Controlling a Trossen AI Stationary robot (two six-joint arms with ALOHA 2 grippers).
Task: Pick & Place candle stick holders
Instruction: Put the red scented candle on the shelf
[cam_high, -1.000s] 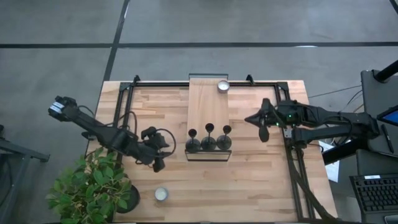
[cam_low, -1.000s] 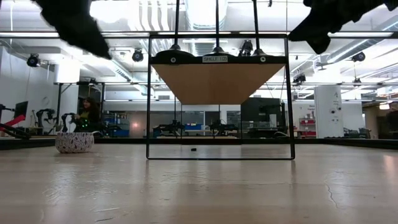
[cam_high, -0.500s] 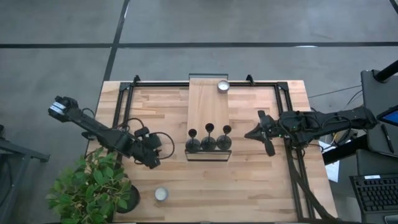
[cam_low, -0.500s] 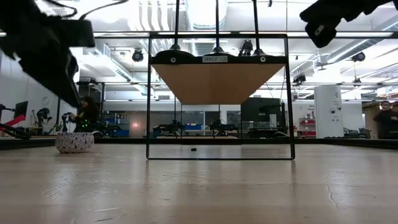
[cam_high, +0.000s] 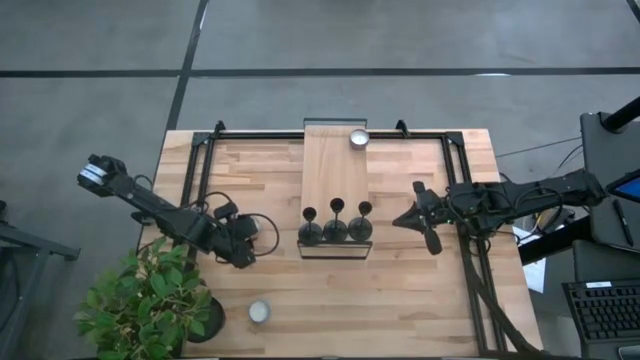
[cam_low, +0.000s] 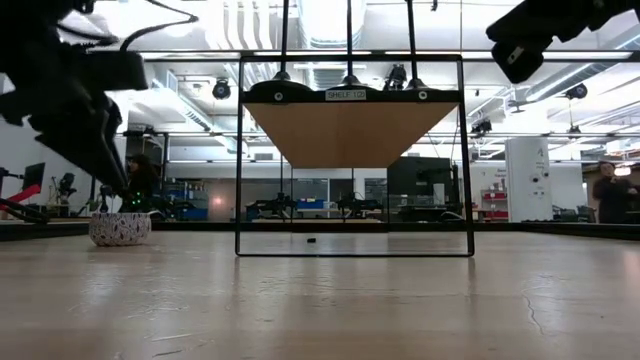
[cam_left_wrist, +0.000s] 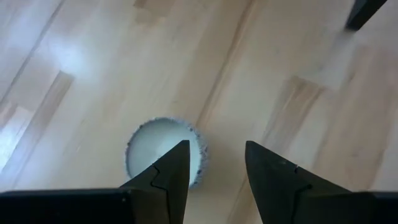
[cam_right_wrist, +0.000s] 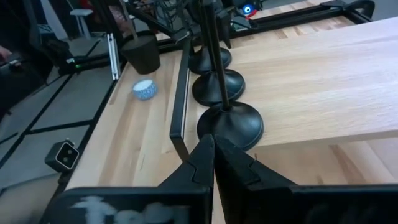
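Note:
Three matt black candle stick holders (cam_high: 335, 228) stand in a row by their disc bases on the near end of a raised wooden shelf board (cam_high: 334, 170). They also show in the right wrist view (cam_right_wrist: 230, 124). My right gripper (cam_high: 402, 218) is shut and empty, right of the row, its tips (cam_right_wrist: 213, 144) pointing at the nearest base without touching it. My left gripper (cam_high: 247, 258) is open and empty, left of the shelf. It hangs above the bare table near a small white speckled cup (cam_left_wrist: 163, 152).
Another cup (cam_high: 259, 312) sits near the table's near edge. A third cup (cam_high: 358, 138) sits on the board's far end. A potted plant (cam_high: 150, 300) stands at the near left corner. A black metal frame (cam_high: 200, 160) runs round the table. The shelf's frame (cam_low: 240, 160) is open underneath.
My left gripper has come down toward the table and drawn a little toward the left edge. My right gripper has moved a little toward the table's near edge, level with the row of holders. The holders have not moved.

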